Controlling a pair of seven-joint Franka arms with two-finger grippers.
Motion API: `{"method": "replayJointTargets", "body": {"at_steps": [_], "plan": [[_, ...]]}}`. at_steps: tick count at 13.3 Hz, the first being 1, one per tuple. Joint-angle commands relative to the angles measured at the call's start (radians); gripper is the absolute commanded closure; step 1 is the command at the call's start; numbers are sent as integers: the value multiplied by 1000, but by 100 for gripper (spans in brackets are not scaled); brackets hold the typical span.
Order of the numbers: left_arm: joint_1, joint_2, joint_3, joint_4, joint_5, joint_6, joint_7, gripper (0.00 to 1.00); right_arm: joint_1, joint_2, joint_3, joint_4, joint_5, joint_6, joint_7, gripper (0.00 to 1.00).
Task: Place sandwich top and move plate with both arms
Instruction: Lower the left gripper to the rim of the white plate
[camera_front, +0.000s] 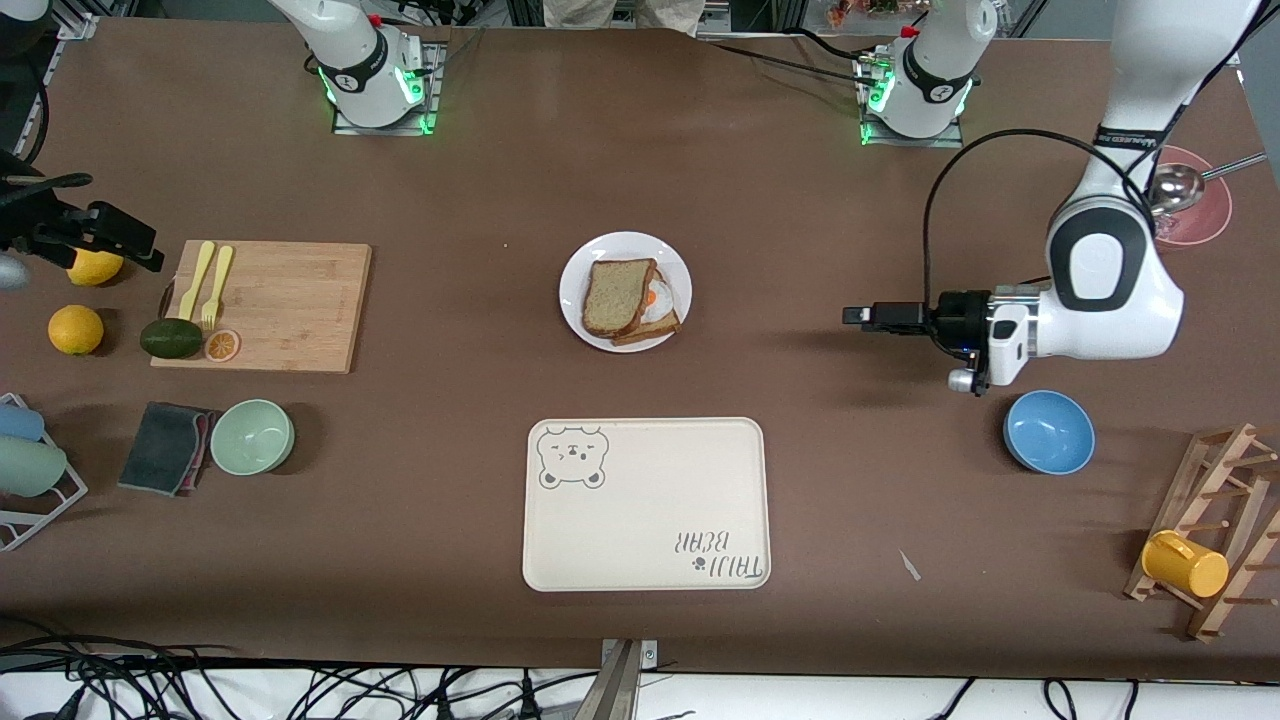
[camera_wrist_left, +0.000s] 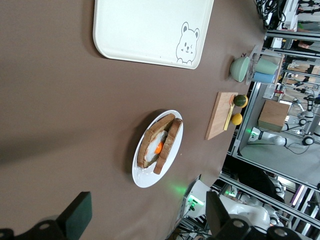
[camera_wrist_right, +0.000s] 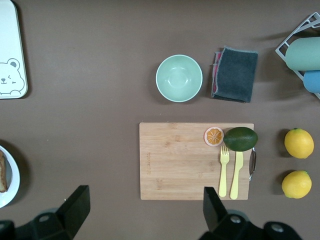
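The white plate (camera_front: 625, 255) sits mid-table. The sandwich top (camera_front: 617, 297) lies on it, tilted over the egg slice (camera_front: 660, 310), whose yolk peeks out toward the left arm's end. My left gripper (camera_front: 858, 316) is open and empty, well above the table between the plate and the blue bowl (camera_front: 1048, 431), pointing at the plate. The left wrist view shows the plate (camera_wrist_left: 150, 177) and the sandwich top (camera_wrist_left: 171, 140) ahead of the open gripper (camera_wrist_left: 147, 212). My right gripper (camera_front: 110, 235) is open and empty, up near the cutting board (camera_wrist_right: 195, 160).
A cream bear tray (camera_front: 645, 505) lies nearer the front camera than the plate. At the right arm's end lie a cutting board (camera_front: 265, 305) with a fork, a knife and an avocado, two lemons, a green bowl (camera_front: 252, 436) and a grey cloth. At the left arm's end a wooden rack holds a yellow cup (camera_front: 1185, 563).
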Motion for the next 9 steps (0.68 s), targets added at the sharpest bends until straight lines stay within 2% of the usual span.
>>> {"method": "replayJointTargets", "body": {"at_steps": [1, 3, 5, 6, 9], "plan": [[-92, -5, -5, -74, -48, 152, 33, 0, -3, -22, 1, -14, 2, -9, -9, 0], [-138, 22, -21, -89, -154, 202, 36, 0, -3, -22, 1, -14, 2, -10, -9, 0], [-156, 35, -27, -91, -174, 200, 40, 0, -3, -22, 1, -14, 2, -10, -9, 0], [-139, 47, -53, -92, -183, 193, 74, 0, -3, -22, 1, -14, 2, -10, -9, 0], [-129, 56, -64, -166, -354, 173, 298, 0, -3, -22, 1, -14, 2, -12, -4, 0]]}}
